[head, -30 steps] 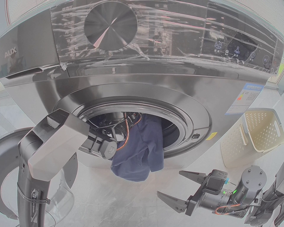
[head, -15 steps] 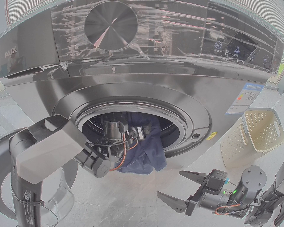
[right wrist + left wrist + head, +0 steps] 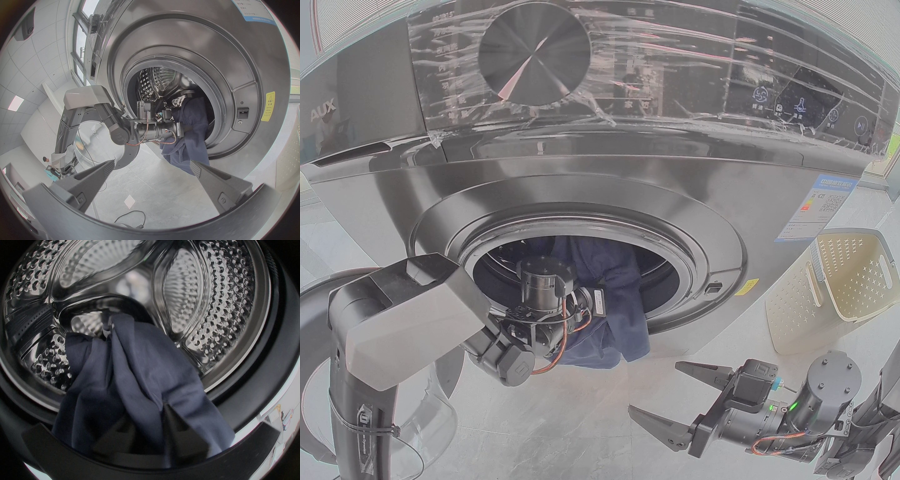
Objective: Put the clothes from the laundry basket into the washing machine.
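jaws of the right gripper (image 3: 654, 389) stand spread and empty over the floor (image 3: 562, 425), near the laundry basket (image 3: 850, 281). left gripper (image 3: 599, 301) sits at the washing machine (image 3: 675, 206) mouth; its jaws are partly open, with cloth between them. navy garment (image 3: 619, 300) hangs half in the drum (image 3: 218, 287), half over the rim.

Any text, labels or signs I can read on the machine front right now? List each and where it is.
Logo, washing machine upper left: a brand mark, left unquoted.
Blue-and-white label: print too small to read.
Yellow sticker beside the door opening: too small.
Control panel: icons, captions blurred.
Dial list: blurred.
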